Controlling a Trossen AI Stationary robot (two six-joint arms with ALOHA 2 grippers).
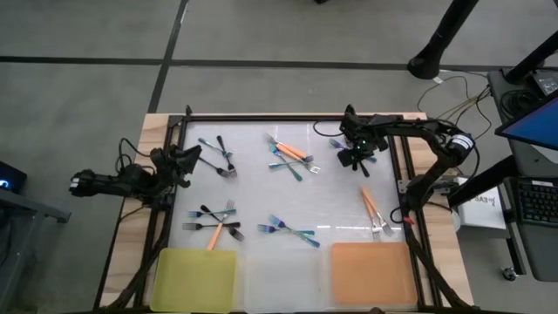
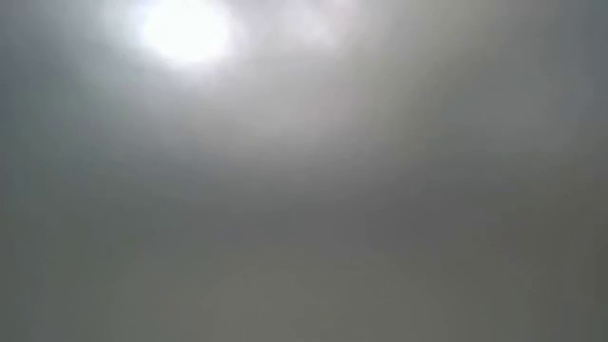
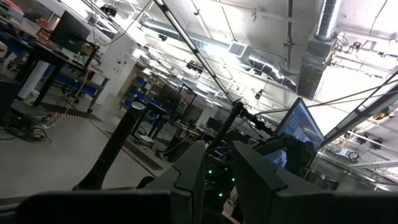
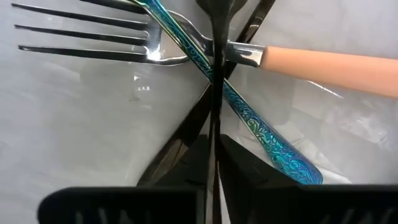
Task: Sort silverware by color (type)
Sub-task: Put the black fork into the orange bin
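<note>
Frosted desk [image 4: 74, 137] under my right pincer [image 4: 214, 93], pressed together on crossed forks; lifting might drag the orange-handled silver-tined fork [image 4: 323, 62] beside the patterned blue-teal fork [image 4: 261, 134].

Orange handle [image 4: 329, 63], silver tines [image 4: 81, 34]; iridescent blue-teal fork [image 4: 261, 134], scrollwork pattern; yellow mat [image 1: 195, 277], orange mat [image 1: 372, 272].

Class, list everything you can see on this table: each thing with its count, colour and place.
Orange-handled forks: several, orange and silver, scattered.
Blue-teal forks: several, mostly mid-table.
Dark forks: several, grey-black, mostly left side.
Mats: three along the lower edge in the high view, yellow mat, clear mat, orange mat.
Table: one, white top.
Left gripper: dark, left edge.
Right gripper: dark, shut, over crossed forks.
</note>
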